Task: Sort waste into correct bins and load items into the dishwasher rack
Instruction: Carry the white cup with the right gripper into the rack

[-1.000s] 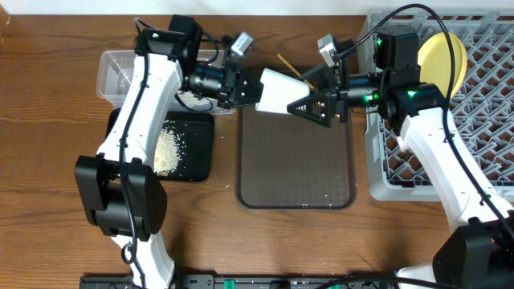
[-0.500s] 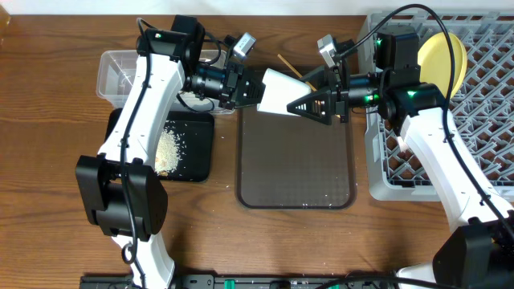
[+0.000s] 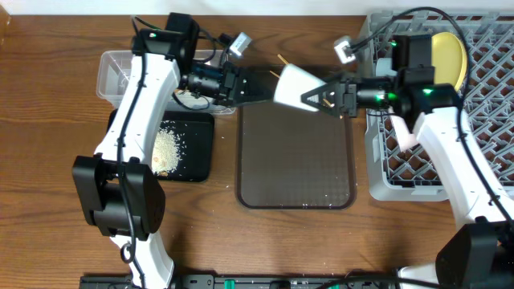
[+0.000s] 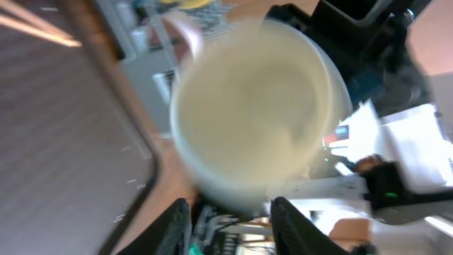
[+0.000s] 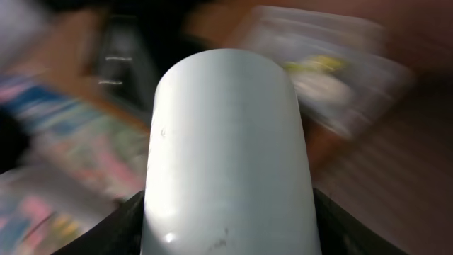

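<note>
The dishwasher rack (image 3: 494, 88) fills the bench's right edge, with the yellow plate (image 3: 450, 50) standing in its far part. Over the far edge of the brown serving tray (image 3: 295, 168) hangs the white cup (image 3: 291, 83), tipped on its side and pinched by the right gripper (image 3: 311, 94). The left gripper (image 3: 261, 84) stands spread just beside the cup, apart from it. Loading the cup seems the step in hand; next it needs swinging right over the rack and lowering. Only the left wrist view shows the cup's inside, which looks empty though blurred; only the overhead shows the rack's free cells
</note>
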{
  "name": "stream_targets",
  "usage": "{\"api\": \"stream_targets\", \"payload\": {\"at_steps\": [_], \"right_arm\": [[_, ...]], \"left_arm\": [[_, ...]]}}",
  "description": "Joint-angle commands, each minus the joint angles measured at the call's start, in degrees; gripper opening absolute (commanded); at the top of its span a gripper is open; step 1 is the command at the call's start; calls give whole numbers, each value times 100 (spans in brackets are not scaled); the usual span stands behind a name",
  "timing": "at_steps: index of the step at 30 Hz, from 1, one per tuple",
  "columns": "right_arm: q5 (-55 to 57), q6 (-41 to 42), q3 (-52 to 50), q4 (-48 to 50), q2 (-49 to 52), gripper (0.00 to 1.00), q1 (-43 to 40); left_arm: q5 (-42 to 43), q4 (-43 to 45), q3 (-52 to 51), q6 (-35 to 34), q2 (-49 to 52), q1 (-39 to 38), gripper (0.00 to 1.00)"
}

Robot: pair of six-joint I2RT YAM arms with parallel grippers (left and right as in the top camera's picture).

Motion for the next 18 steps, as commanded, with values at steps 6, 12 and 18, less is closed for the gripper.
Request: {"api": "stream_targets", "payload": {"at_steps": [6, 12, 18], "right_arm": [[2618, 654, 15, -1034, -997, 54, -610], [4188, 870, 133, -2406, -2059, 54, -807], [5571, 903, 136, -3838, -2575, 53, -809]], "left_arm": [[-1897, 138, -9, 109, 0, -151, 52], [-2955, 245, -9, 107, 0, -363, 55], [-3689, 254, -9, -2, 0, -492, 58]]}}
